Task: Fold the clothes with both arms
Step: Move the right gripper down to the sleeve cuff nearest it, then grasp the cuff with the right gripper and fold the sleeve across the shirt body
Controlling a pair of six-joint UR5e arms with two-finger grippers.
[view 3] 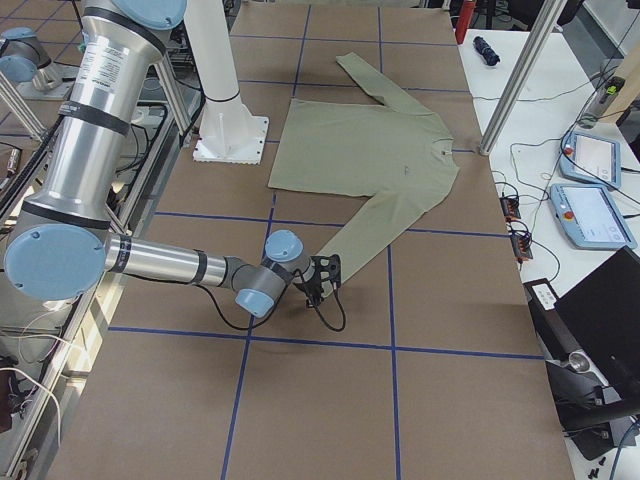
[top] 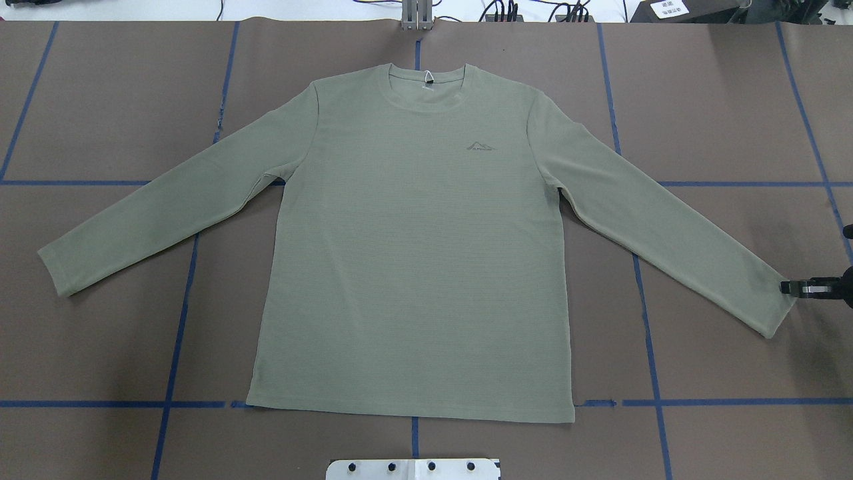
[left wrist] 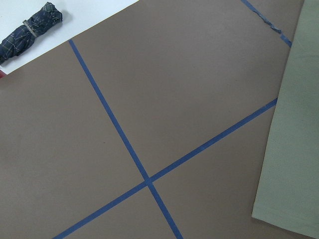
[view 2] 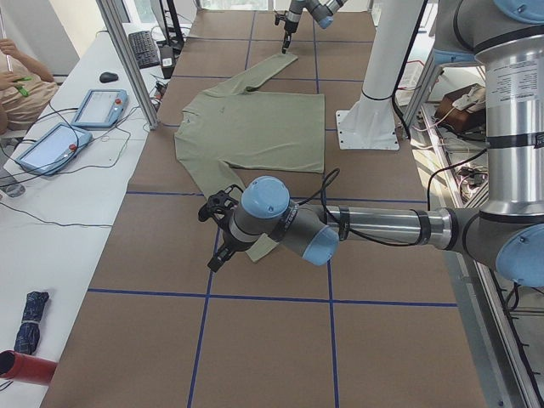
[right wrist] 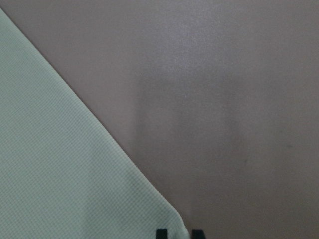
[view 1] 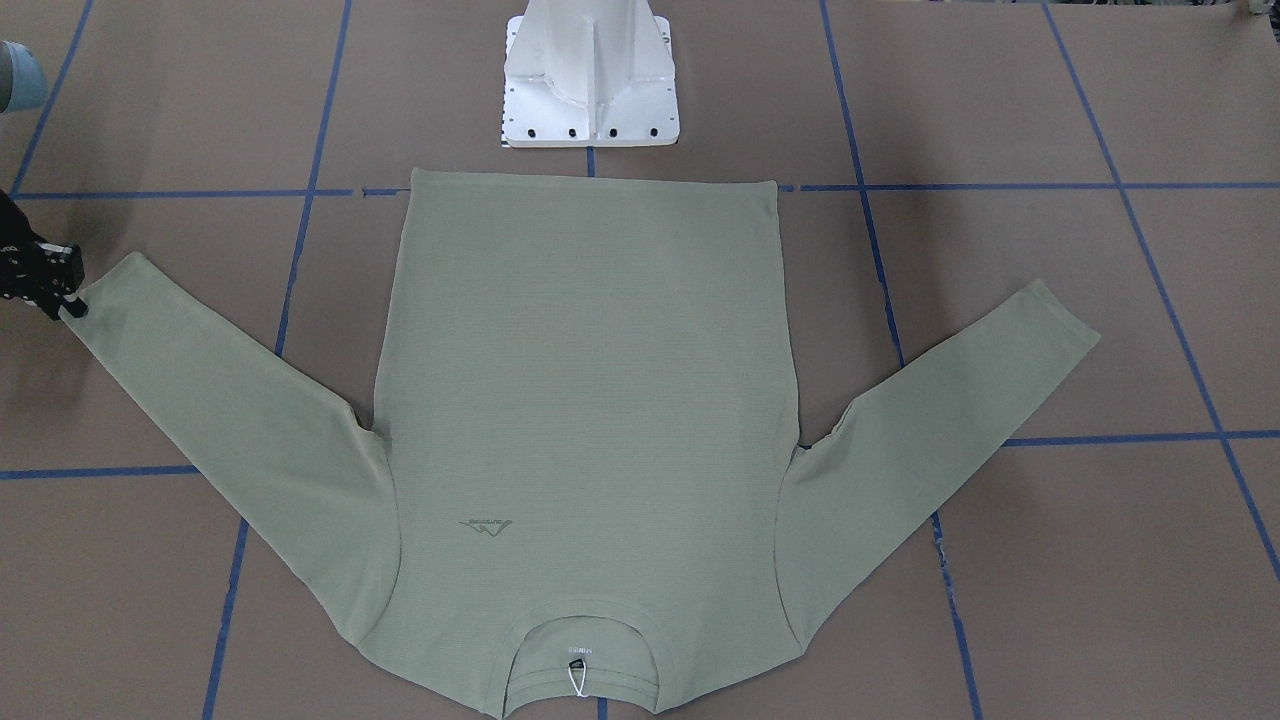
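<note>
Shirt (top: 413,253) flat, face up on table (top: 100,333), sleeves spread. Right gripper (top: 788,288) at the cuff on robot's right, jaws slightly apart astride its corner. Left gripper (view 2: 216,255) hovers near the other cuff; jaw state: cannot tell.

The left arm (view 2: 382,225) and the right arm (view 3: 160,260) were seen to be built alike in silver, grey and light blue.
Smooth silver tubes were joined by rounded grey housings, each closed with a light-blue cap (view 2: 265,197). A black cable (view 2: 327,183) was looped loosely just behind each hand and strapped down by a black band (view 2: 421,226) farther back. White labels (view 2: 512,81) with small dark print were carried on the thick tubes farthest from the hands. The left gripper (view 2: 214,262) and the right gripper (top: 786,287) were black, with a silvery part (top: 814,288) set just behind the right one's fingers. The white pedestal (view 1: 590,80) was edged with dark screw holes.
</note>
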